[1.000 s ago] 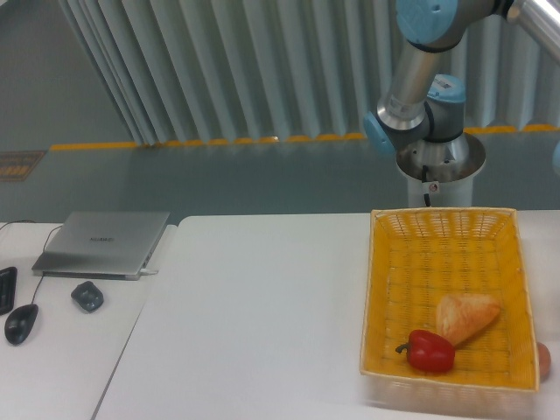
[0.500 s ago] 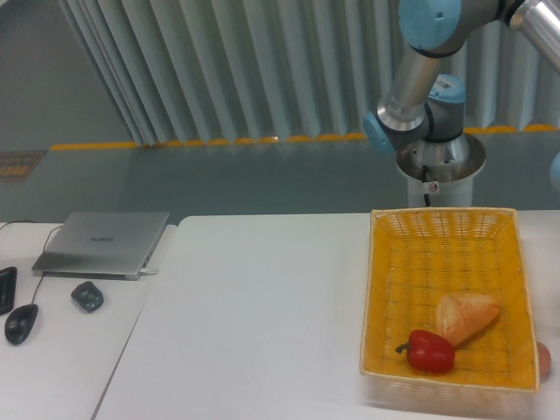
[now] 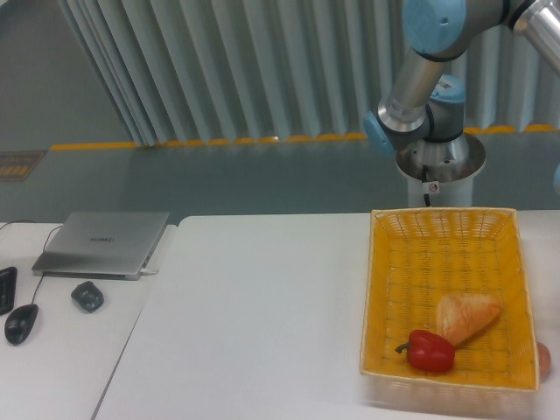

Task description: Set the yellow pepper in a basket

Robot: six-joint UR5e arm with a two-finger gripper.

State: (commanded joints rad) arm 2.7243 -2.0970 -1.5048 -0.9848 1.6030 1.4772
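We see the basket (image 3: 518, 262) sitting at the right edge of the desk (image 3: 262, 306), its long side running from the far edge toward the near one, and it already holds a red pepper (image 3: 430, 351) in its near-left corner with a tan bread roll (image 3: 465, 316) touching it just behind. The yellow pepper is nowhere in view: not on the desk, not in the basket. A small reddish-orange round thing (image 3: 545, 359) peeks in just outside the basket's near-right corner, but it is partly hidden by the basket's rim and we cannot tell what it is. Of the robot we see only the arm (image 3: 420, 79), rising behind the desk's far edge and leaving the frame at the top right; the claw is out of view, so we cannot say whether its fingers are apart, together, or clamped on anything. We judge that the pepper, if it is like the red one, will be light, glossy and slippery, lumpy and somewhat yielding, so we would take it across its widest part with moderate pressure and not by the stem. The far half of the basket lies free to receive it.
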